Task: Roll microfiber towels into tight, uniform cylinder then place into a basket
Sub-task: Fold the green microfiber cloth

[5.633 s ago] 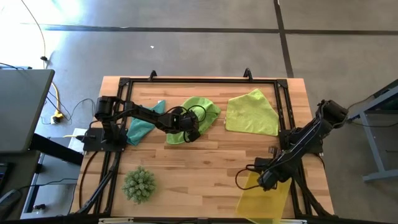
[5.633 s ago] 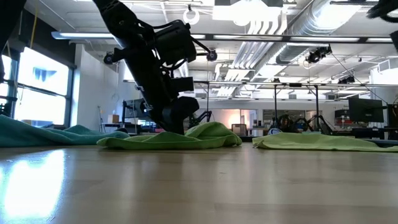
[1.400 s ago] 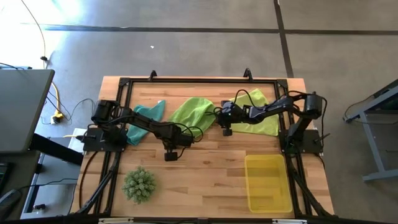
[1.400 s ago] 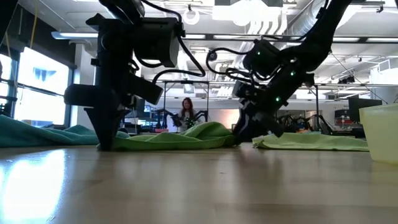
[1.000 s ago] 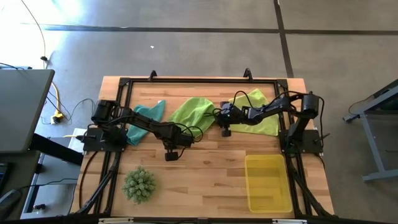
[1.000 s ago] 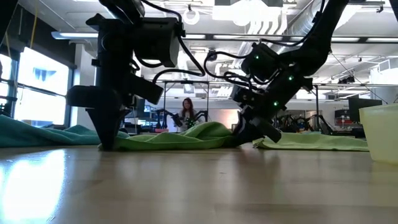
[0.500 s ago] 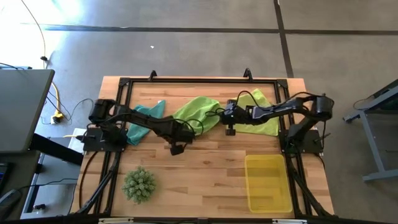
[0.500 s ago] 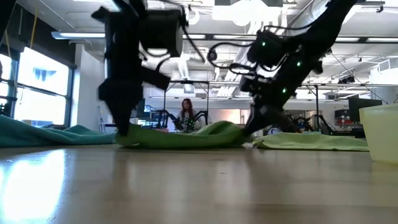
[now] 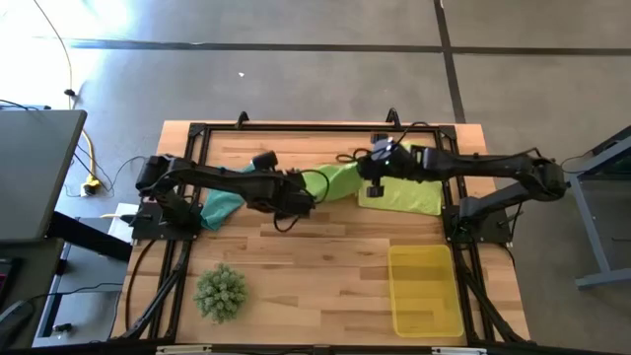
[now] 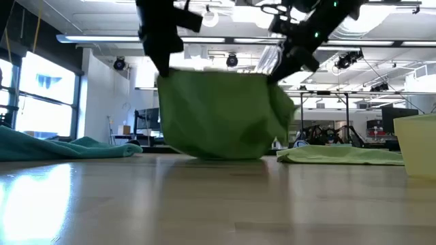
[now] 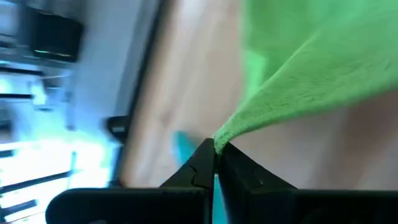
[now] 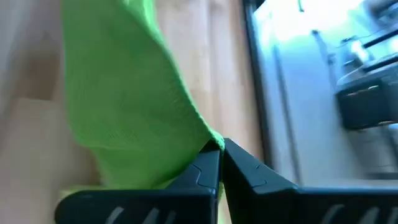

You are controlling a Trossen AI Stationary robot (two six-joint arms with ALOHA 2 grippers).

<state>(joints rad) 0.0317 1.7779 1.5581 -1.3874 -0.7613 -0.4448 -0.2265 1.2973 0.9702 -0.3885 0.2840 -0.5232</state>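
The bright green towel (image 10: 221, 112) hangs spread between my two grippers above the table's middle; in the high view the same towel (image 9: 335, 180) shows as a narrow strip. My left gripper (image 10: 163, 67) is shut on its left upper corner and my right gripper (image 10: 278, 71) on its right upper corner. Its lower edge (image 10: 218, 155) reaches down to about the tabletop; whether it touches I cannot tell. A teal towel (image 9: 222, 204) lies flat at the left, a pale yellow-green towel (image 9: 406, 192) flat at the far right. The yellow basket (image 9: 426, 291) stands at the near right. My left gripper pinches a corner of the bright green towel (image 11: 225, 138) between its two fingers, slanting down from the table's left. The cloth fans out from that corner and hangs below it. My right gripper pinches the opposite corner (image 12: 210, 142) between its two fingers, slanting down from the table's right. The top edge between the two holds is nearly straight.
A spiky green plant-like ball (image 9: 220, 292) sits at the near left. A black frame rail (image 9: 315, 126) borders the work area. Bare wood (image 9: 315, 266) lies between the ball and the basket.
Both grippers have risen, the left also going toward the far edge. The bright green towel, which lay rumpled on the table, has been lifted by its two corners and now hangs spread between them, its lower edge down near the tabletop.
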